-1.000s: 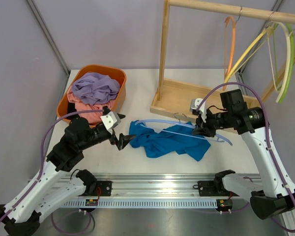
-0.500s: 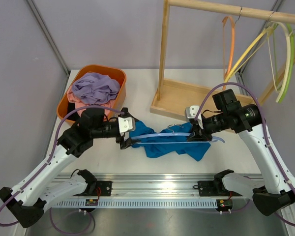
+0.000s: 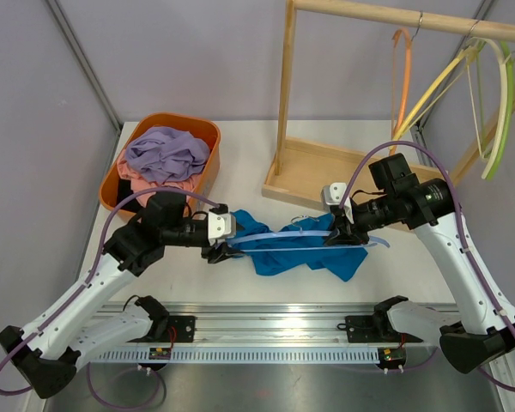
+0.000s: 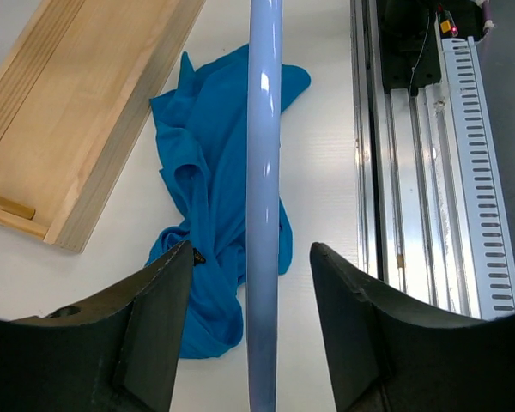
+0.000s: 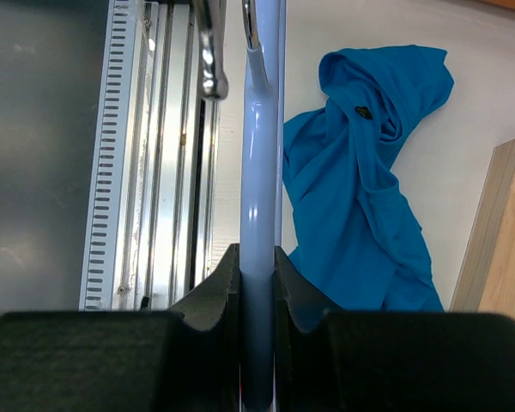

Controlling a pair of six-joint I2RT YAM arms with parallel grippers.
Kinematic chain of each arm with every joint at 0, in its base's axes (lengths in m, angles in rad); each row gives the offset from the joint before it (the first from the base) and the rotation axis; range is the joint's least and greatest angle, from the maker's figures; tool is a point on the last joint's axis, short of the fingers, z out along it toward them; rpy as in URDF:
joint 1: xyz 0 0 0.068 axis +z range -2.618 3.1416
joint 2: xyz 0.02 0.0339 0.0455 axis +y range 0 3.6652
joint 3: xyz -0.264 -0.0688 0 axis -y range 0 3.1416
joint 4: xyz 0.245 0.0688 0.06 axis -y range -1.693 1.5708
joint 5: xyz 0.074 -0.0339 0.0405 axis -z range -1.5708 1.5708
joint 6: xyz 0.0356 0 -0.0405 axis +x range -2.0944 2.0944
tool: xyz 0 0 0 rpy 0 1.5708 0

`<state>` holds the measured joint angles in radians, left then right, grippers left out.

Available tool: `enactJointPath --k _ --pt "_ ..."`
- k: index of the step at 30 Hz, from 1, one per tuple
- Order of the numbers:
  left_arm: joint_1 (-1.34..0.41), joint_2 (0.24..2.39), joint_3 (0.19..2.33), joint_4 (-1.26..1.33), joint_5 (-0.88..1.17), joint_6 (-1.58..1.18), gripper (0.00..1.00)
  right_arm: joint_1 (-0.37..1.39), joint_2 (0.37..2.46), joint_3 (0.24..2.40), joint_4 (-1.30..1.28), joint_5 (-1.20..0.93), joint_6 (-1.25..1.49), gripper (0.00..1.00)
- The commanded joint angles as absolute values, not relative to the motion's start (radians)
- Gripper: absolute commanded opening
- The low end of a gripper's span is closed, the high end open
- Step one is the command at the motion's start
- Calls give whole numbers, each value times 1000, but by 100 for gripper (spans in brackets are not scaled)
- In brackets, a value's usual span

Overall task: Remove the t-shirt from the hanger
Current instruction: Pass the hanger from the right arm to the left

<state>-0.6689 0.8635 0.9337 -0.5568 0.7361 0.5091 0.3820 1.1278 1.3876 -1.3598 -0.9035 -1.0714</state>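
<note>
Metal rail [image 3: 275, 322]: runs along the near edge of the bench [image 3: 240, 154], with both arm bases on it.
Left hand [image 3: 218, 251]: jaws apart; its fingers [image 4: 154, 326] stand on either side of the hanger's bar, with a gap on each side and no contact.
Right hand [image 3: 336, 233]: clamped tight on the other end of the same bar, with no gap at the pads.
Hanger [image 4: 264, 129]: pale blue plastic, lying roughly level between the two hands and raised above the cloth.
T-shirt [image 3: 283, 253]: bright blue, crumpled on the bench below the bar and between the two hands. Whether any of it is threaded on the hanger cannot be told.
Tag [image 5: 360, 110]: a small dark mark at the shirt's neck, too small to read.
Wooden rack [image 3: 309, 172]: its base sits just beyond the shirt. Orange [image 3: 402, 77] and green [image 3: 498, 103] hangers hang from its rod.
Orange basket [image 3: 182, 118]: at the far left, well apart from the shirt, holding purple [image 3: 165, 153] and pink [image 3: 150, 190] clothes.
</note>
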Motion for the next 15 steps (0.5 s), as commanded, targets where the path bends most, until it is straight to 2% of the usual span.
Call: enactJointPath --k 1,8,9,12,15 --pt "-669 833 911 -542 739 545 59 393 1124 1437 -1378 -953 -1095 0" --pt "-669 816 902 -531 742 549 42 393 1132 1428 -1379 -963 -1098 0" --pt "-669 816 902 -532 747 555 33 393 1134 1428 -1379 -966 -1097 0" --pt "-669 816 900 -531 765 566 24 393 1135 1425 -1374 -973 -1097 0" --pt "-669 815 899 -532 775 571 22 393 1135 1417 -1370 -979 -1092 0"
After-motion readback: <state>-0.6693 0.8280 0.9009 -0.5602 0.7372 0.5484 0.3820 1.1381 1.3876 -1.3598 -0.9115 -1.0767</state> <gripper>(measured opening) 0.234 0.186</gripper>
